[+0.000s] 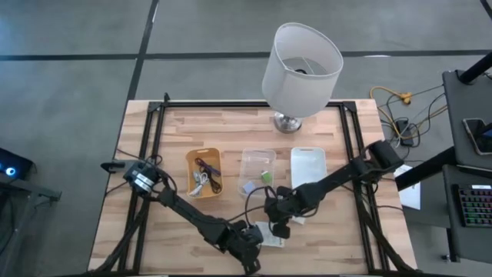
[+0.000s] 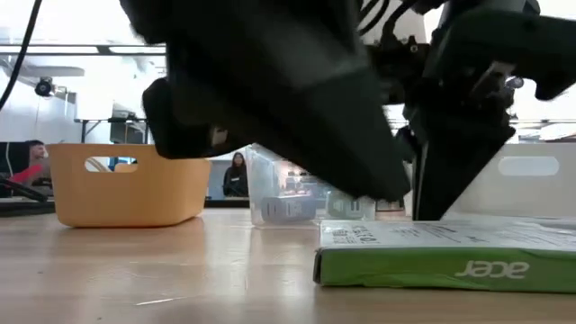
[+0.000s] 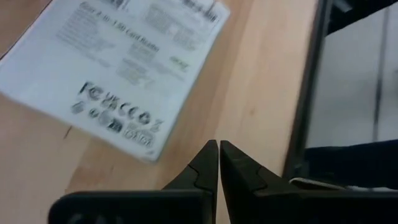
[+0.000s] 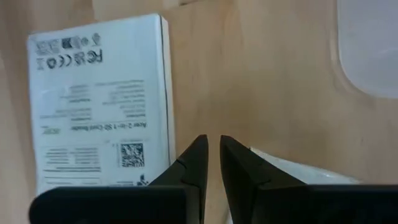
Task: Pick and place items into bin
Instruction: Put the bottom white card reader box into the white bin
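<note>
A flat white printed box with green "acer" sides (image 2: pixel 450 261) lies on the table near its near edge (image 1: pixel 270 235). My left gripper (image 3: pixel 219 149) is shut and hovers over bare wood just beside the box (image 3: pixel 118 68). My right gripper (image 4: pixel 212 144) has its fingers almost together. It points down at the table beside the box's long edge (image 4: pixel 99 99), with a pale packet (image 4: pixel 298 169) close by. The orange bin (image 1: pixel 204 171) holds coiled cables. The clear bin (image 1: pixel 257 171) holds small green and pale-blue pieces.
A white bin (image 1: pixel 307 165) stands right of the clear bin. The big white lamp (image 1: pixel 301 65) stands at the table's far edge. Black frame rails (image 1: pixel 154 154) run along the table's left and right sides. Both arms come close together low near the table's near edge.
</note>
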Motion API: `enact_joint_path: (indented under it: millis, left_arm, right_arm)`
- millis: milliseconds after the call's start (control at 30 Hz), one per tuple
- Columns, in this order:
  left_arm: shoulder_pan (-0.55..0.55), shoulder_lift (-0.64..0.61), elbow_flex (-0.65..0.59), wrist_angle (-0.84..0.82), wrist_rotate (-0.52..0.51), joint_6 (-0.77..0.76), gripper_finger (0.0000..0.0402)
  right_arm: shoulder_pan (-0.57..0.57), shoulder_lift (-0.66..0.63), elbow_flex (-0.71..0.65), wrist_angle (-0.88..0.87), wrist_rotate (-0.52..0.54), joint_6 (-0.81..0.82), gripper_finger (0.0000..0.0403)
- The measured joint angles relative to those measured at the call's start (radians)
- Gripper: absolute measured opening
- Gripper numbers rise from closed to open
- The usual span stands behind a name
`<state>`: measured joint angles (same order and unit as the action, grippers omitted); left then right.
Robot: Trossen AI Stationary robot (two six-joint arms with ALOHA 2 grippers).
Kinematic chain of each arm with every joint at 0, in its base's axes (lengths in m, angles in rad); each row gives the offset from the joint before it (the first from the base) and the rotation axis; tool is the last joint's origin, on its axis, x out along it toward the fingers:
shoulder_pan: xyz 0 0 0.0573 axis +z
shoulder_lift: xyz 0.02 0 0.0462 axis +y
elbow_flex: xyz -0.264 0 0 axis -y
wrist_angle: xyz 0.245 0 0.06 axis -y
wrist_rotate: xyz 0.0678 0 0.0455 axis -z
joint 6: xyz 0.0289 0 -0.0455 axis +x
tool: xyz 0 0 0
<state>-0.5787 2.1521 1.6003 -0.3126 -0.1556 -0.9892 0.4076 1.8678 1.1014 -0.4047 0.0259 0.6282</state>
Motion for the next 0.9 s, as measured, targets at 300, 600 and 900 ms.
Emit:
enact_joint_path:
  millis: [300, 600, 900]
  left_arm:
    - [-0.003, 0.064, 0.003, 0.114, 0.027, -0.064, 0.0000]
    - [0.015, 0.089, 0.003, 0.110, -0.018, -0.083, 0.0000]
    - [0.023, 0.088, 0.004, 0.097, -0.018, -0.070, 0.0000]
  right_arm:
    - [-0.002, 0.053, 0.006, 0.051, -0.007, -0.005, 0.0033]
    - [0.017, 0.056, 0.048, 0.026, -0.124, -0.038, 0.0033]
    - [0.029, 0.009, 0.087, 0.030, -0.139, -0.038, 0.0033]
